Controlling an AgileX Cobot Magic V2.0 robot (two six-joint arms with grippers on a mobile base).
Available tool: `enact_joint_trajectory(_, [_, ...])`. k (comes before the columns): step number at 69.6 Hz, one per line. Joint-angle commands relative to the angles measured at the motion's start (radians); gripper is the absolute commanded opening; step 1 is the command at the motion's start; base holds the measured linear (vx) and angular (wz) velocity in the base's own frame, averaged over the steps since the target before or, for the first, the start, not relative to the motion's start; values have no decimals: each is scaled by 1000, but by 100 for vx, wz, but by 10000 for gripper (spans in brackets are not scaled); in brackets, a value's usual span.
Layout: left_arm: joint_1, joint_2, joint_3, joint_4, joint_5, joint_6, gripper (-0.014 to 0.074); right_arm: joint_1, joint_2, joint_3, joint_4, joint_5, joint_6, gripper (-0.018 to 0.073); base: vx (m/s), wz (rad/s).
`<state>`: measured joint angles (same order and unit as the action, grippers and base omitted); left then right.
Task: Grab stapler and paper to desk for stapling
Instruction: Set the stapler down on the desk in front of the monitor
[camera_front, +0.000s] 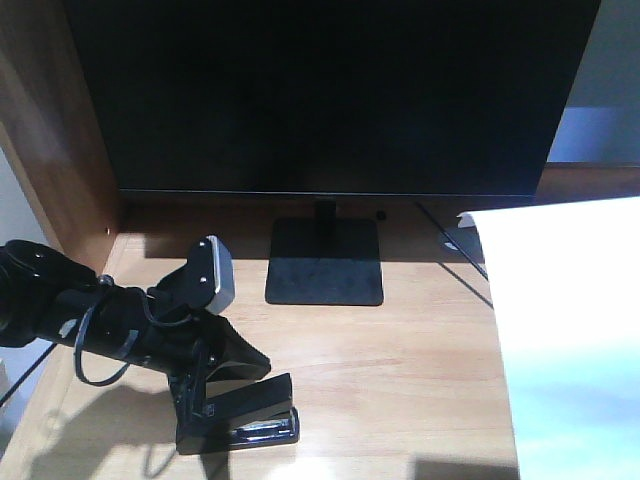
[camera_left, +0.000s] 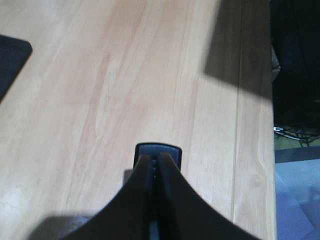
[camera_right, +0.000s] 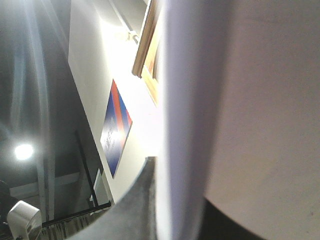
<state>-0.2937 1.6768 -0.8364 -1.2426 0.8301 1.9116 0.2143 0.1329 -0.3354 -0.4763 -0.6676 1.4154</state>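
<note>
The black stapler (camera_front: 243, 417) is at the front left of the pale wooden desk (camera_front: 400, 370); I cannot tell whether it touches the wood. My left gripper (camera_front: 212, 392) is shut just above it. In the left wrist view the fingers (camera_left: 172, 185) are pressed together over the stapler, and only its rounded end (camera_left: 158, 149) shows past them. The white paper (camera_front: 570, 340) hangs over the right side of the desk, and the right gripper is outside the front view. In the right wrist view the right gripper (camera_right: 182, 210) is shut on the paper (camera_right: 250, 100), which fills the right half of the frame.
A large black monitor (camera_front: 330, 90) stands at the back on a flat black base (camera_front: 325, 262). A darker wooden side panel (camera_front: 50, 130) closes the left. A thin cable (camera_front: 455, 250) runs behind the paper. The desk's edge (camera_left: 272, 150) drops to floor cables.
</note>
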Motion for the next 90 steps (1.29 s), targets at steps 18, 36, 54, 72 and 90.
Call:
enact_joint_trajectory(18, [-5,37,-24,-50,16,27,-7,-6,14,-31,14,-33,-11,-6,0,0])
enact_joint_trajectory(36, [-4,42,-24,-50,23,27,-8,-6,14,-31,14,-33,-11,-6,0,0])
enact_joint_trajectory(54, [-4,42,-24,-50,23,27,-8,-6,14,-31,14,-33,-11,-6,0,0])
enact_joint_trajectory(72, [-4,42,-24,-50,23,27,-8,-6,14,-31,14,-33,-11,-6,0,0])
enact_joint_trajectory(90, [-4,42,-24,-50,23,27,-8,-6,14,-31,14,-33,-11,-6,0,0])
